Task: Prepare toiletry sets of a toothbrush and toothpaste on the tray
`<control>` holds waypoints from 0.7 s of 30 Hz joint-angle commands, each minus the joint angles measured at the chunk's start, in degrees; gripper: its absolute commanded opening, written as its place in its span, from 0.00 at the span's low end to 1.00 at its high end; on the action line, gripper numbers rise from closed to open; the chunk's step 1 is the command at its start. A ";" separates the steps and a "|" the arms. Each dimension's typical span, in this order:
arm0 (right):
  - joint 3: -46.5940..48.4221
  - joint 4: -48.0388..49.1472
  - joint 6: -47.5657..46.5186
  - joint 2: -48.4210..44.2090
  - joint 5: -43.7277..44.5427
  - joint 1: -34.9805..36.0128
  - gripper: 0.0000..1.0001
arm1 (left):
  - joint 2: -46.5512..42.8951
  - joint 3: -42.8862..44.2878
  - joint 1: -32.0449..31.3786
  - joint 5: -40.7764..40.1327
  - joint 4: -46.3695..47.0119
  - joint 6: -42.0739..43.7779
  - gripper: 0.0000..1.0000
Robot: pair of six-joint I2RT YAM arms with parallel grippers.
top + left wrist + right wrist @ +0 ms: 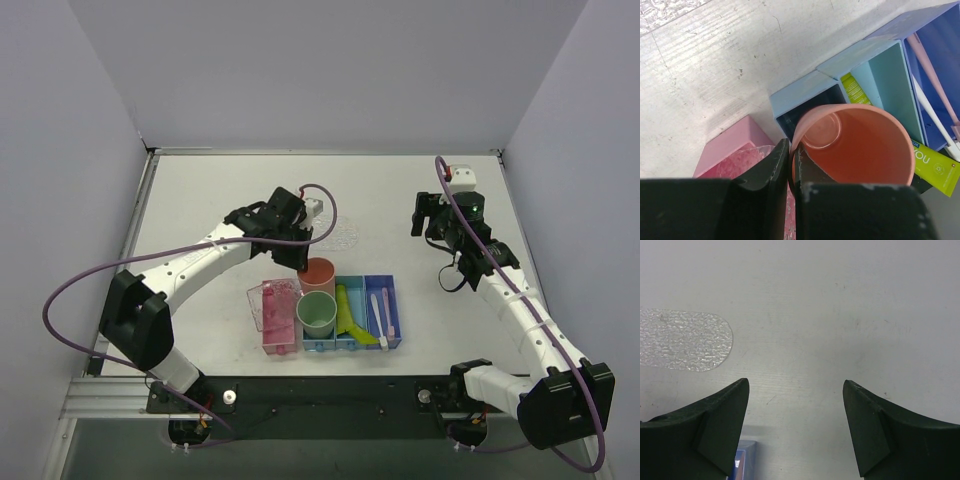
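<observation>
My left gripper (303, 263) (791, 150) is shut on the rim of a salmon-orange cup (319, 272) (860, 145), one finger inside the wall and one outside. The cup stands at the back of the row of bins. A yellow-green toothpaste (347, 315) (855, 89) lies in the light-blue bin. Two pale toothbrushes (381, 312) (932, 70) lie in the dark-blue bin to its right. The clear bumpy tray (342, 236) (685, 340) lies flat behind the bins. My right gripper (425, 215) (796, 385) hangs open above bare table to the right of the tray.
A green cup (317, 314) stands in front of the orange cup. A pink bin (278, 338) (735, 145) with a small clear rack (272, 298) sits at the left of the row. The blue bins (394, 300) end about mid-table. Grey walls enclose the table.
</observation>
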 commanded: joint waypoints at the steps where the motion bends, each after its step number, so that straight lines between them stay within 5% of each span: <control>1: 1.57 0.69 0.20 -0.03 -0.36 0.30 0.70 | -2.65 3.70 -0.39 1.05 0.31 -0.96 0.00; 21: 2.28 0.69 1.16 0.59 0.26 0.39 0.70 | -7.30 12.13 -0.04 -7.29 -3.90 -0.08 0.00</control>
